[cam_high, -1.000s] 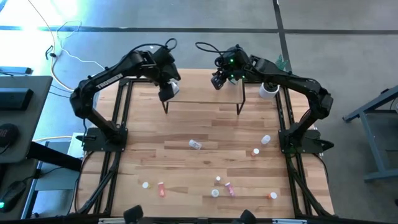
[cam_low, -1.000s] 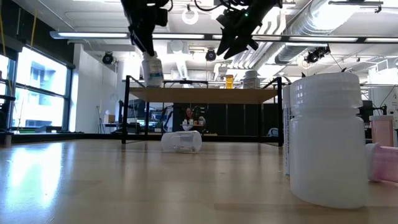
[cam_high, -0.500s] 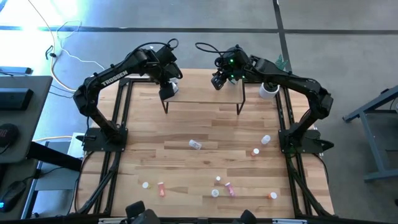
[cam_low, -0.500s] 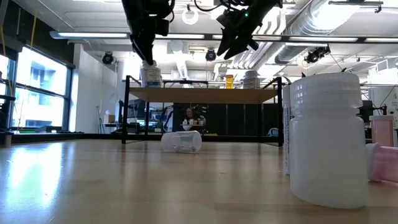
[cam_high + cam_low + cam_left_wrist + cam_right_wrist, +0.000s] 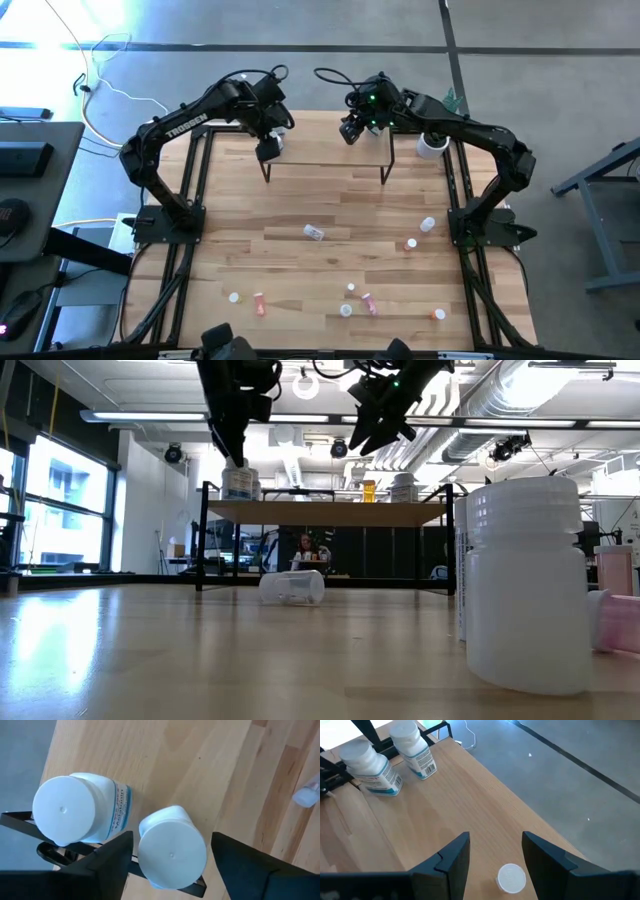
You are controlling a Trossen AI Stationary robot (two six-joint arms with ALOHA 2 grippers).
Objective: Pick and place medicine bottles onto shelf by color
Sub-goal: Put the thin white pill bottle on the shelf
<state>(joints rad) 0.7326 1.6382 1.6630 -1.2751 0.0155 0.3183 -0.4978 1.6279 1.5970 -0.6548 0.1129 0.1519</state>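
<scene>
The light-wood shelf (image 5: 325, 152) stands at the table's far middle. Two white-capped white bottles stand on its left end (image 5: 64, 810) (image 5: 172, 852). My left gripper (image 5: 172, 865) is open above that end. Its fingers stand on either side of the nearer bottle's cap, with a narrow gap on each side. In the low view that bottle (image 5: 238, 482) stands upright on its base under the gripper. My right gripper (image 5: 492, 857) is open and empty above the shelf's right part, over a small white-capped bottle (image 5: 511, 878). An orange bottle (image 5: 368, 490) and a white one (image 5: 402, 487) stand there.
Several small white, orange and pink bottles lie scattered over the table's near half, among them a white one on its side (image 5: 314, 232) and a pink one (image 5: 369, 303). A white pot (image 5: 432, 143) stands at the far right. A large white bottle (image 5: 525, 585) stands close to the low camera.
My left gripper has gone down over the shelf's left end with the white bottle. The bottle hung clear above the shelf a second ago. It now stands upright on the shelf beside the other white bottle.
</scene>
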